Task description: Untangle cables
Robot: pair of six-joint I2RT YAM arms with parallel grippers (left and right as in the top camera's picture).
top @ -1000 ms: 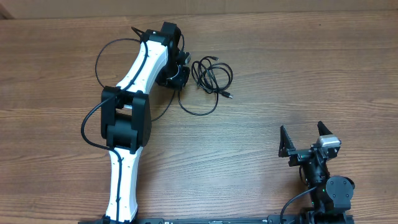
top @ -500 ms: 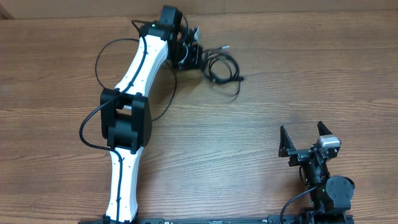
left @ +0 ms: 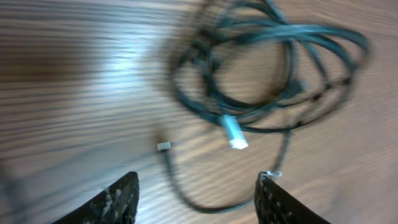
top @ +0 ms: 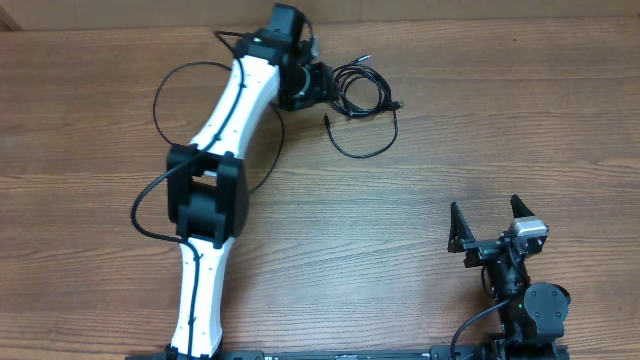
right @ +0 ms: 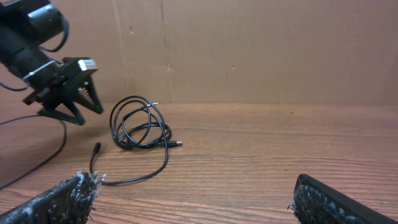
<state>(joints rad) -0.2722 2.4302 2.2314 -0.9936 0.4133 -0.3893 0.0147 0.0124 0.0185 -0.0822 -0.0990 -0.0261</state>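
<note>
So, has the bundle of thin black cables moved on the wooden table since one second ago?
Yes. In the overhead view the thin black cables now lie nearer the wooden table's far edge and slightly further right, judged against the right gripper.

Wooden table — coiled black cables

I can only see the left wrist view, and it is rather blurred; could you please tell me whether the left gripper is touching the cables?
Observer: No. The right wrist view shows the left gripper open, apparently raised off the table, beside the cables and apart from them.
Operator: Thank you. Where on the table do the cables lie?
Observer: Overhead, they lie toward the far edge, roughly midway across.
Operator: And where is the right gripper?
Observer: The right gripper is open near the front right, far from the cables.
</note>
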